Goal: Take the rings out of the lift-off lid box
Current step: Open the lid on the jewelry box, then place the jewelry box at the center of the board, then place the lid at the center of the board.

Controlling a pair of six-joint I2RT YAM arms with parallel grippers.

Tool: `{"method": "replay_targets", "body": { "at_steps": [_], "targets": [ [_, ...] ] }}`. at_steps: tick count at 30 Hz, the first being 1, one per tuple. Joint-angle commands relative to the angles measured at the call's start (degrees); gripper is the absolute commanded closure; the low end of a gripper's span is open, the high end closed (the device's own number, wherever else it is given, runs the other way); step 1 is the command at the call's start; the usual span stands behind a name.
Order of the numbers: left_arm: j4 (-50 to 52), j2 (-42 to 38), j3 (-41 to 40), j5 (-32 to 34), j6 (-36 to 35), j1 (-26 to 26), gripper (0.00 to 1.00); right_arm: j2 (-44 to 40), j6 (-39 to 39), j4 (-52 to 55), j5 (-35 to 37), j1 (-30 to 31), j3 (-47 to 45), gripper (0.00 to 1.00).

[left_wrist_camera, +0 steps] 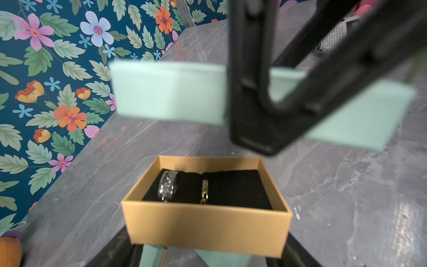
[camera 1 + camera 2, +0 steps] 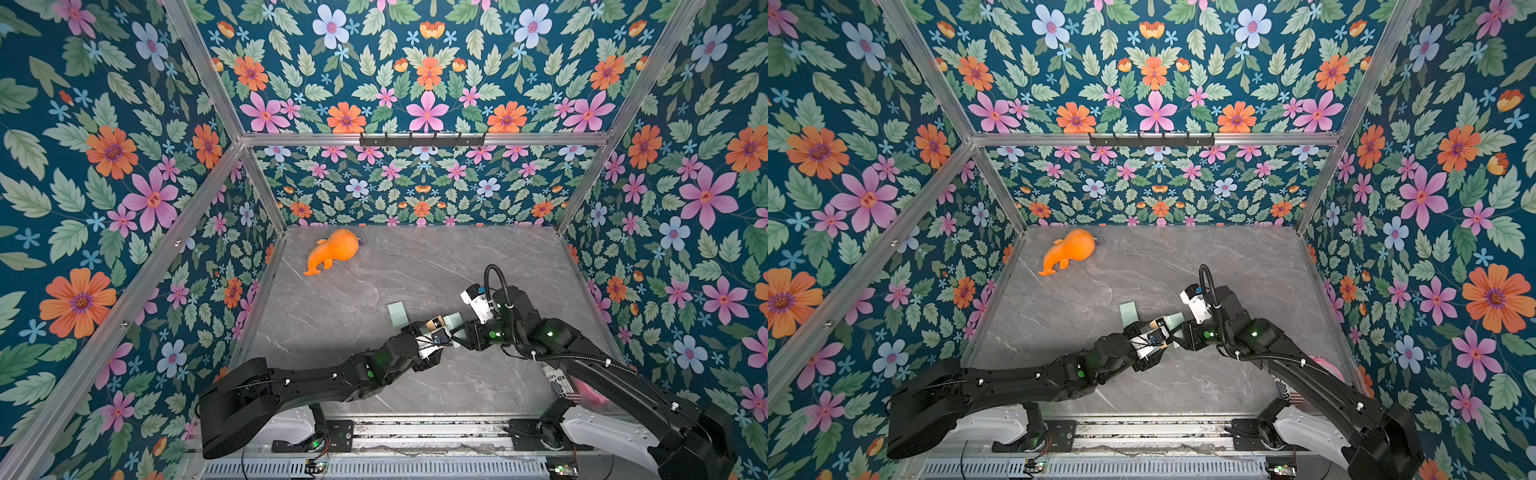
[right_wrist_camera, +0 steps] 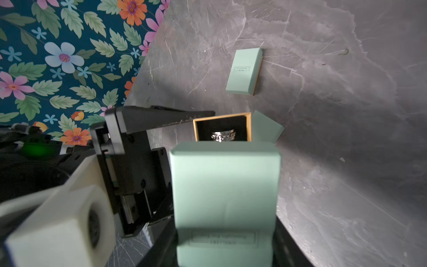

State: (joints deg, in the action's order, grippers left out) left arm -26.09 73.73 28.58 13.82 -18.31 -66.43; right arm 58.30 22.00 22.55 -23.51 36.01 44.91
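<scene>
Left pincer [image 2: 434,332] holds the box [image 1: 205,222], right pincer [image 3: 225,240] its lid [image 3: 225,182].
Left arm [image 2: 316,378] and right arm [image 2: 602,357] stretch forward, meeting at the box.

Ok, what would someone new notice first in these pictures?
Probably the open box in the left gripper, over the middle of the table, with a wide silvery ring and a thin gold ring on its black cushion. The right gripper holds its mint-green lid just beside it. An orange plush toy lies in the far left corner.
</scene>
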Motion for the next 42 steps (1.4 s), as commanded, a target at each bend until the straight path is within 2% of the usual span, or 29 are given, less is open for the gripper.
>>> {"method": "replay_targets", "body": {
  "at_steps": [1,7,15,23,29,36,42],
  "targets": [
    [-0.8,0.3,0.1,1.2,0.1,0.1,0.47,-2.2,1.3,-0.5,1.1,-2.0,-0.7,0.8],
    [-3.5,0.5,-0.2,0.9,2.3,0.1,0.47,-6.1,2.5,-0.1,6.7,-4.7,-1.6,0.81],
    [-9.5,2.2,-0.1,-0.8,11.7,-0.1,0.49,-8.2,5.4,2.2,13.9,-8.8,-2.9,0.81],
    [-18.5,7.0,-1.4,2.8,19.6,-3.4,0.49,-5.8,9.2,6.0,7.8,-22.6,-4.9,0.84],
    [-24.1,13.2,0.3,8.9,24.2,-8.6,0.49,-2.6,10.0,7.7,10.9,-24.4,-6.1,0.84],
    [-31.7,24.7,3.9,18.0,26.5,-16.7,0.5,-0.5,10.4,7.9,12.0,-26.8,-7.2,0.83],
    [-36.5,31.5,5.9,25.0,30.2,-19.7,0.51,2.5,10.3,8.1,12.6,-27.7,-7.6,0.83]
  ]
}}
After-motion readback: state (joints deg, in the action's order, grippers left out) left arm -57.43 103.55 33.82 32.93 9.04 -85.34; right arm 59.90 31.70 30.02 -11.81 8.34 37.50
